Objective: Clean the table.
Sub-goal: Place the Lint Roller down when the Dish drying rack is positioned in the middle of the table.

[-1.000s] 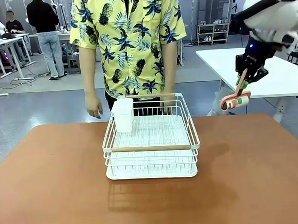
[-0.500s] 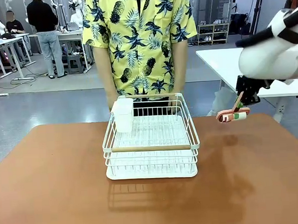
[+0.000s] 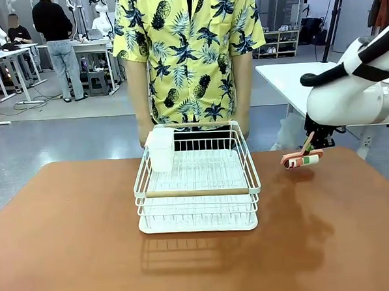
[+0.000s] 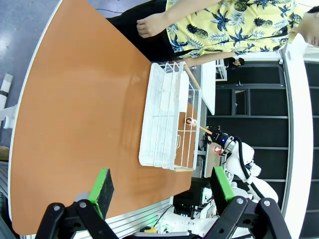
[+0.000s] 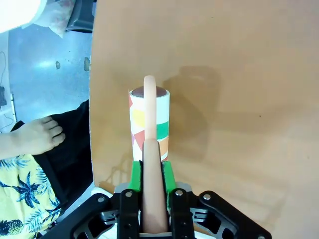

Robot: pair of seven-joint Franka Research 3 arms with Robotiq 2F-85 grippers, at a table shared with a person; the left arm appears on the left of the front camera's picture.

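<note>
My right fingers are clamped tight on the wooden handle of a lint roller. The grip is low on the handle so the roll hangs out front w/ room to turn. The roll, w/ its colored wrap, sits in line w/ the handle.

The roller hangs just above the desk's far right part, near the edge, its shadow right under it. No contact that I can see. Setting it down at that corner makes sense to me: it stays clear of the white dish rack, which sits mid-desk w/ a white cup holder in its far left corner.

My left fingers are spread wide, empty, held high over the near edge, prob. parked out of the way. The person stands at the far side behind the rack, hands down by the desk edge.

The desk, terracotta top, carries just the rack. Cleaning looks about over.
</note>
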